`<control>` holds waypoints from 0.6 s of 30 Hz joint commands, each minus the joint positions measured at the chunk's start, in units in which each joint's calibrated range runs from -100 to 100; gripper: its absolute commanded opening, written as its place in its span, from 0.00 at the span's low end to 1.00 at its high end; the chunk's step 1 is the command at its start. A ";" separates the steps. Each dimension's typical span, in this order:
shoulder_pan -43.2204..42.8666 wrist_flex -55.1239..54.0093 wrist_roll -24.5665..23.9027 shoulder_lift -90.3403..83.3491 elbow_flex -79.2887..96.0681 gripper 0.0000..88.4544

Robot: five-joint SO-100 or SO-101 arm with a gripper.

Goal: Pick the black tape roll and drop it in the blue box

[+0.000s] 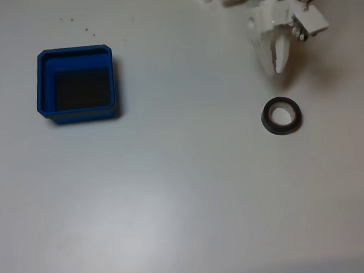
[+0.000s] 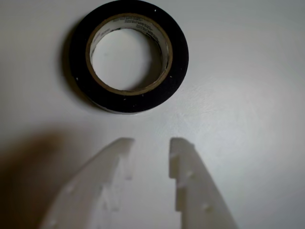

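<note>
Gripper (image 2: pixel 150 143) hovers slightly parted, empty, with roll (image 2: pixel 127 56) at its 12 o'clock; so narrow a gap risks nudging it away from box (image 1: pixel 77 82).

Fixed view overhead, wrist view close, both sharing black tape roll (image 1: pixel 282 115)

Fixed view: tape roll (image 1: pixel 282 115) right of box (image 1: pixel 77 83).
</note>
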 commanded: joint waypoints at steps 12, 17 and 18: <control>0.55 21.41 -20.61 11.76 -32.77 0.01; 0.55 21.49 -21.84 17.45 -36.45 0.01; 0.55 21.49 -21.84 18.78 -37.08 0.01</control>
